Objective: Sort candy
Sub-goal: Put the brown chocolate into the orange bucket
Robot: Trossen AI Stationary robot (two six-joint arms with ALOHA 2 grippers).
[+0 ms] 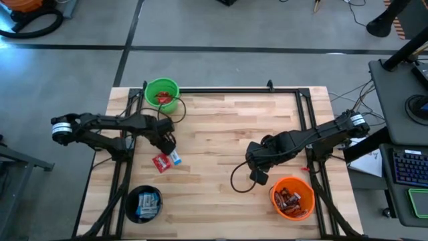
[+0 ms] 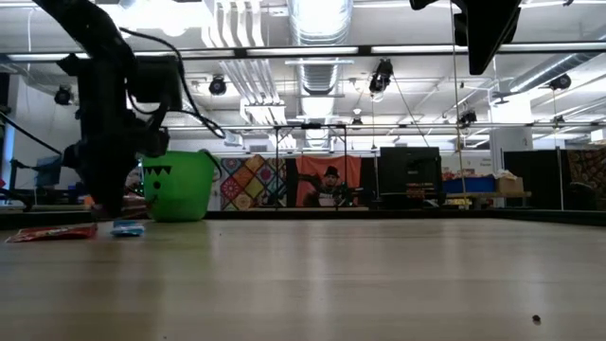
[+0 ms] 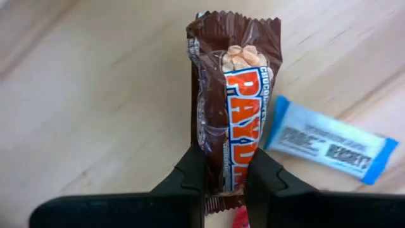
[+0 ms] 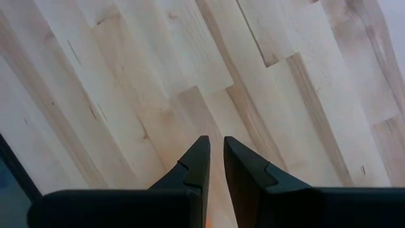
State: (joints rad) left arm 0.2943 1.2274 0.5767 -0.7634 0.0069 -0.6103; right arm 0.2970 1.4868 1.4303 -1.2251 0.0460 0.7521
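Your left gripper (image 3: 224,180) is clamped on a dark brown bar (image 3: 235,95) left of centre in the high view. A red packet (image 1: 161,163) and a blue-and-white packet (image 3: 329,142) remain loose on the table (image 1: 221,134); the buckets already hold more candy. Your right gripper (image 4: 215,158) hangs nearly closed, empty.

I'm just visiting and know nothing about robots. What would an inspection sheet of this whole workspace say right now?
Surface: wooden table, mostly bare.
Job's things: brown bar, blue-and-white packet and red packet near the left side; more candy inside the green bucket, black bucket and orange bucket.
Clutter: nothing seen.
Grippers: left gripper shut on the brown bar; right gripper nearly closed, empty, above bare wood.
Cables: black cable looping by the right arm.
Surroundings: desk with keyboard at right.
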